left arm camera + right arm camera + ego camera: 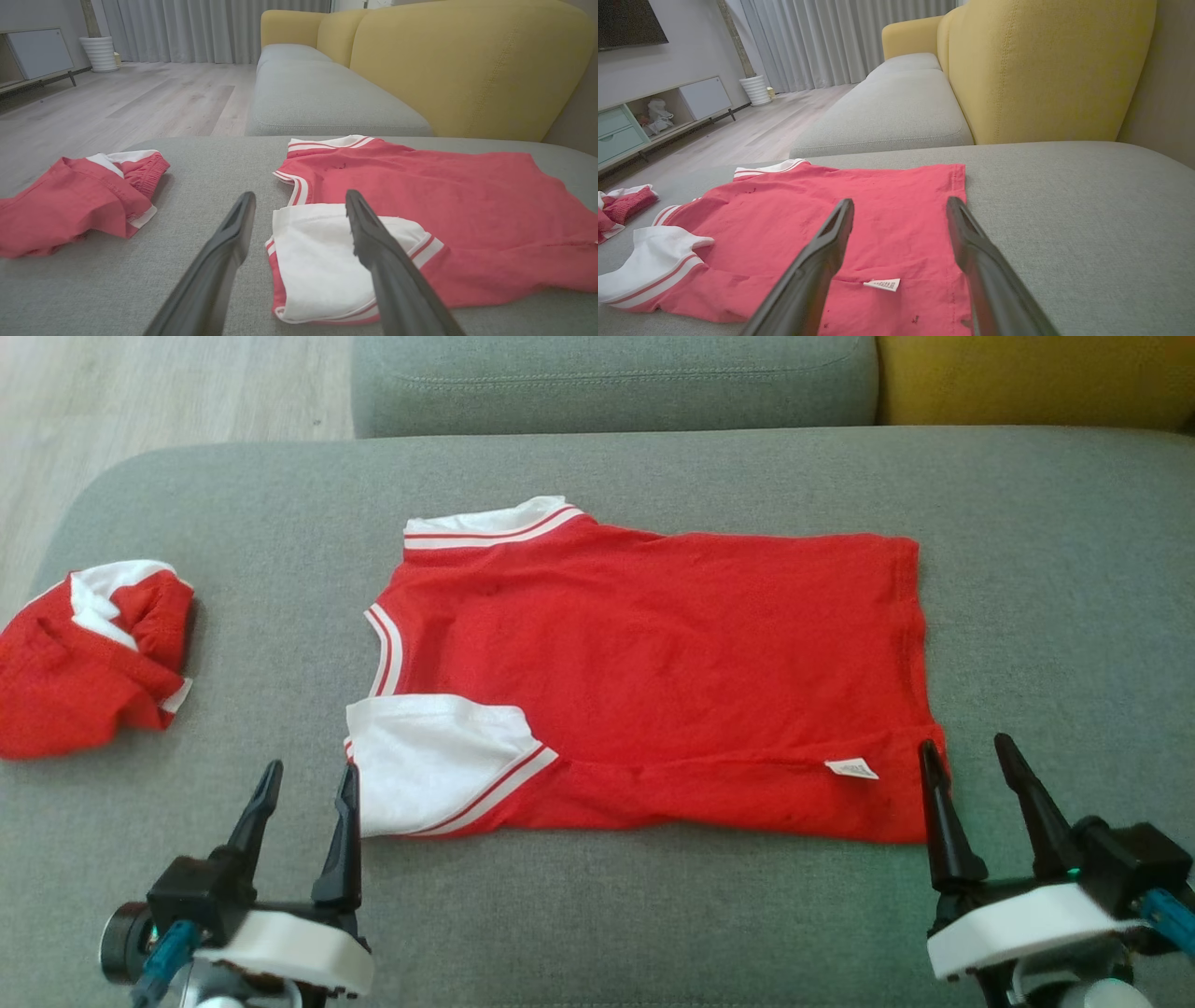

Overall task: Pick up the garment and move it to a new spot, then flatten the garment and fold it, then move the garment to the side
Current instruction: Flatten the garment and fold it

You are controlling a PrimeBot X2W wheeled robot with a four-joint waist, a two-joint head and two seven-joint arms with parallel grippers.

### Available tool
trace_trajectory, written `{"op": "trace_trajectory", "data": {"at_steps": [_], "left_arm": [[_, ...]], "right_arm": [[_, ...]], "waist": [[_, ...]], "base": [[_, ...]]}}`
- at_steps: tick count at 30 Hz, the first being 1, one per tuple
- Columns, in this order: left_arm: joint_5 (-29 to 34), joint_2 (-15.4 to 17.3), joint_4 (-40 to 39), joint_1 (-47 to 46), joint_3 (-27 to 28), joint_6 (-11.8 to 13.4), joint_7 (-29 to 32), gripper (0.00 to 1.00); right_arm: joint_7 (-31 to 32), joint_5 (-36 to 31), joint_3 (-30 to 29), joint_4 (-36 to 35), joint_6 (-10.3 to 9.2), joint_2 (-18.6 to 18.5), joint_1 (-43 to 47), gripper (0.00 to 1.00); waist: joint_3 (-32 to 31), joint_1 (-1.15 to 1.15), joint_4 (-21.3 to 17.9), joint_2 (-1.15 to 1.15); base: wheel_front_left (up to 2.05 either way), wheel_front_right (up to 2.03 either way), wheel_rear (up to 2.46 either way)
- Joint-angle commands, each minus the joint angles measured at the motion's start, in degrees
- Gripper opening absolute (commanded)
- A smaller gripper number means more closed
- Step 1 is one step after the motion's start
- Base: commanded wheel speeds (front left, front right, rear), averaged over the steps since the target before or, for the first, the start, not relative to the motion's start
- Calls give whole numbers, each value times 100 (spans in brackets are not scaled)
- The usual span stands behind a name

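Observation:
The garment (pixel 653 663) is a red T-shirt with white, red-striped sleeves, lying flat on the grey cushion with its collar to the left and hem to the right. Its near white sleeve (pixel 322 261) is folded over the body. My left gripper (pixel 308 789) stands open just left of that sleeve, one finger over its edge in the left wrist view. My right gripper (pixel 966 756) is open at the near right hem corner (pixel 957 298), beside a small white label (pixel 882 283). Nothing is between either pair of fingers.
A crumpled red and white piece of clothing (pixel 89 653) lies at the cushion's left end. The grey sofa seat (pixel 616 383) and yellow backrest (pixel 1041 70) lie beyond. Wooden floor (pixel 117 102) lies to the left, with a low cabinet (pixel 654 116).

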Motion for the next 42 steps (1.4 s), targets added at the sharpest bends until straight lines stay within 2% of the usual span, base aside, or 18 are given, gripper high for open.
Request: {"op": "trace_trajectory", "data": {"at_steps": [1, 8, 16, 24, 34, 35, 36, 37, 38, 42], "left_arm": [[1, 84, -168, -163, 192, 58, -4, 100], [-99, 72, -115, -194, 164, 29, 22, 100], [-438, -47, 360, -442, 57, -214, 252, 100], [-863, -138, 1454, -1096, -33, -529, 829, 100], [-1416, -150, 2277, -1463, -26, -730, 1511, 100], [-1443, -138, 2306, -1482, -52, -748, 1571, 100], [-1478, -132, 2322, -1501, -70, -765, 1611, 100], [-1505, -121, 2330, -1515, -89, -779, 1644, 38], [-1516, -103, 2326, -1529, -110, -791, 1653, 0], [-1506, -23, 2206, -1566, -131, -811, 1522, 0]], "right_arm": [[17, 25, 95, -216, 42, -48, -77, 100], [37, 44, 69, -157, 42, -48, -85, 100], [246, 76, -120, 317, 42, -48, -396, 100], [1158, -4, -441, 1023, 42, -48, -857, 100], [2242, 457, -505, 1053, 42, -48, -903, 100], [2307, 513, -517, 1033, 42, -48, -910, 64], [2339, 532, -523, 1000, 42, -48, -918, 18], [2387, 556, -531, 984, 42, -48, -922, 0], [2430, 572, -536, 968, 42, -48, -925, 0], [2429, 661, -557, 875, 42, -48, -911, 0]], "waist": [[0, 0, -7, 0], [3, 0, -6, 0], [194, 0, 3, 0], [597, 0, 64, 0], [882, 0, 23, 0], [902, 0, 22, 0], [917, 0, 22, 0], [931, 0, 21, 0], [946, 0, 21, 0], [984, 0, 39, 0]], "base": [[0, 0, 0], [0, 0, 0], [0, 0, 0], [0, 0, 0], [0, 0, 0], [0, 0, 0], [0, 0, 0], [0, 0, 0], [0, 0, 0], [0, 0, 0]]}}
